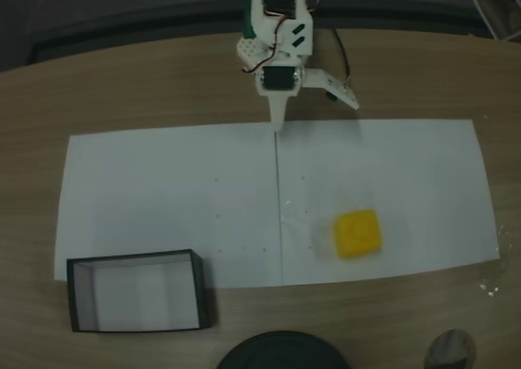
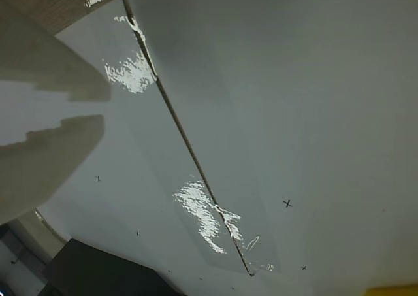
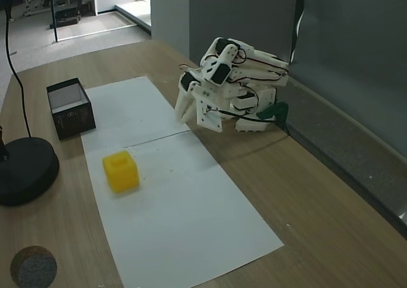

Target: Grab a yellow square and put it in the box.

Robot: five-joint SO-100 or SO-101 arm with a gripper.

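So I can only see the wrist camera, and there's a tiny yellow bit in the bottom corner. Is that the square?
Observer: Yes. In a fixed view the yellow square sits whole on the white paper, to the right of its middle seam.
Operator: Where's the box?
Observer: In that view the box is at the paper's lower left corner, across the seam from the square and well apart from it.
Operator: Is my claw open?
Observer: No, the gripper is shut. It is up at the paper's top edge, and it holds nothing.
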